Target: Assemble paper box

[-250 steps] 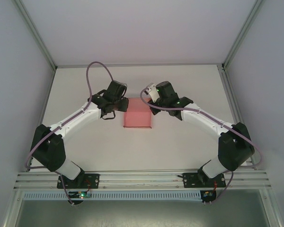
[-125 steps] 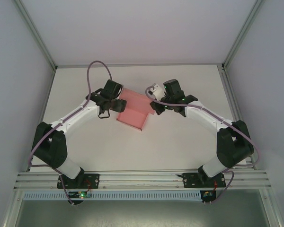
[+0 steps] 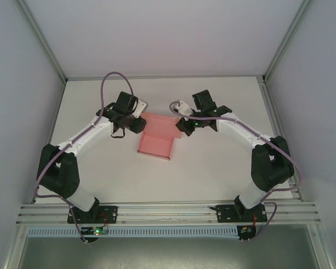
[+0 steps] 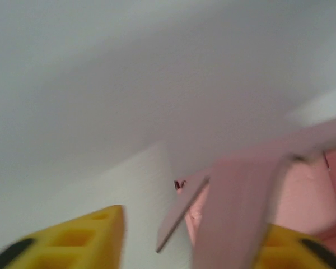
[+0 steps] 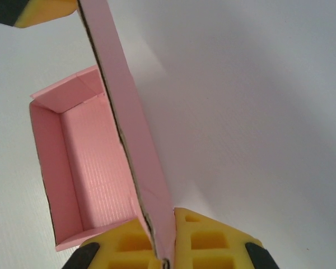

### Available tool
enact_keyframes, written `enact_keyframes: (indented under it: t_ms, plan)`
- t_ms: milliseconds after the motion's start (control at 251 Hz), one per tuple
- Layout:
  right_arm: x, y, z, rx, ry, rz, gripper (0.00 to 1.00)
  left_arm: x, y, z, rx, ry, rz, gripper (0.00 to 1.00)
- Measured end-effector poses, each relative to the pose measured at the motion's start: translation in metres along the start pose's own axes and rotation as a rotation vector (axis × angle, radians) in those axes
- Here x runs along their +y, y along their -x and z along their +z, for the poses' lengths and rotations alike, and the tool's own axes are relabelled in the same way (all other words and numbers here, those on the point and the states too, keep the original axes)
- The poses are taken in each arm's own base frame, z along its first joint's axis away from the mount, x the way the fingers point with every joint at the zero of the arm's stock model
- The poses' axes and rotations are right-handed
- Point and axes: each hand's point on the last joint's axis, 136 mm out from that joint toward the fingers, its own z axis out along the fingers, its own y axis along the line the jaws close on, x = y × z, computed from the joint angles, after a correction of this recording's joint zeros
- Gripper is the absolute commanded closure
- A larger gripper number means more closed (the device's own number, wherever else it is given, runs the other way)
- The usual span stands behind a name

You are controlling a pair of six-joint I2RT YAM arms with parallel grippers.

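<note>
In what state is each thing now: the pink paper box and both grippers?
Pink paper box: half assembled, tray open on top, one panel raised.
Left gripper: jaws open, a pink flap between them.
Right gripper: jaws shut on the raised panel.

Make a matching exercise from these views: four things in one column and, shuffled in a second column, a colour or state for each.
Things
1. paper box
2. right gripper
3. left gripper
4. cable over the left arm

Colours or states
A. jaws standing wide apart
B. purple
C. pink, its inside showing
D. jaws pinched on thin card

Pairs: 1-C, 2-D, 3-A, 4-B
</note>
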Motion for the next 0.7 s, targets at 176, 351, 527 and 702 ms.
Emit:
enact_keyframes:
  t_ms: [176,351,527,702]
  plan:
    - [0.004,0.0,-0.002,0.023,0.021,-0.022,1.0,-0.01,-0.002,0.015,0.029,-0.069,-0.015,0.91]
    - [-0.001,0.0,-0.003,0.053,0.001,-0.03,1.0,-0.015,0.001,0.02,0.029,-0.104,-0.04,0.95]
    - [-0.007,0.007,-0.001,0.062,-0.074,0.005,1.0,-0.012,0.004,0.022,0.023,-0.061,-0.099,1.0]
    - [-0.02,0.02,0.008,0.019,-0.278,0.21,1.0,-0.012,-0.002,0.026,-0.008,0.048,-0.211,1.0]
